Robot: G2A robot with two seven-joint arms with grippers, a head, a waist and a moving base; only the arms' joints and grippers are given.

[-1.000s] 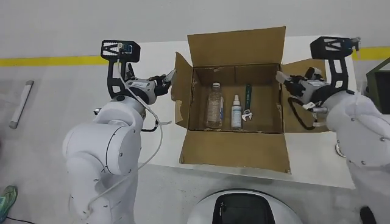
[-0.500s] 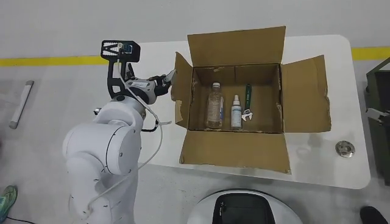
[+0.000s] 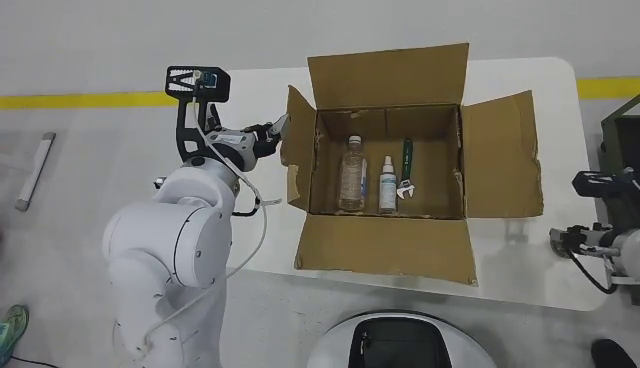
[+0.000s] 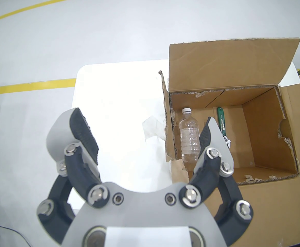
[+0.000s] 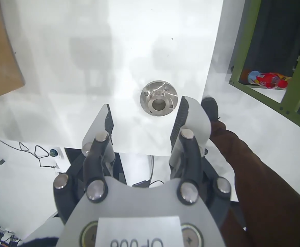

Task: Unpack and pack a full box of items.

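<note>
Top view, left to right. Grey tube flat on the floor, well apart from the table. Left gripper just beside the box's left flap: ribbed black rubber pads on pale rounded fingers, jaws spread wide, gripping nothing.

Box mid-table: brown corrugated cardboard, oblong, all four flaps folded outward, torn ragged edges along the left wall and right rim. Inside, lying flat on the box floor, side by side:
- bottle: clear ribbed plastic, white cap toward the far wall, nearest the left wall
- spray bottle: small, white, slim, just beside the clear one
- wrench: green handle, bare steel head toward the near side, head close against the spray bottle

Right third of the box floor bare cardboard.

Table: white, glossy, rounded corners.

Right wrist view: flange, round machined steel, centre bore plus small bolt holes, flat on the table near its right edge, apart from the box's right flap. Right gripper over that edge, jaws released and spread, flange framed between the toothed black pads; contact not discernible. Green metal rack beyond the table, red bottle lying on its lower shelf.
</note>
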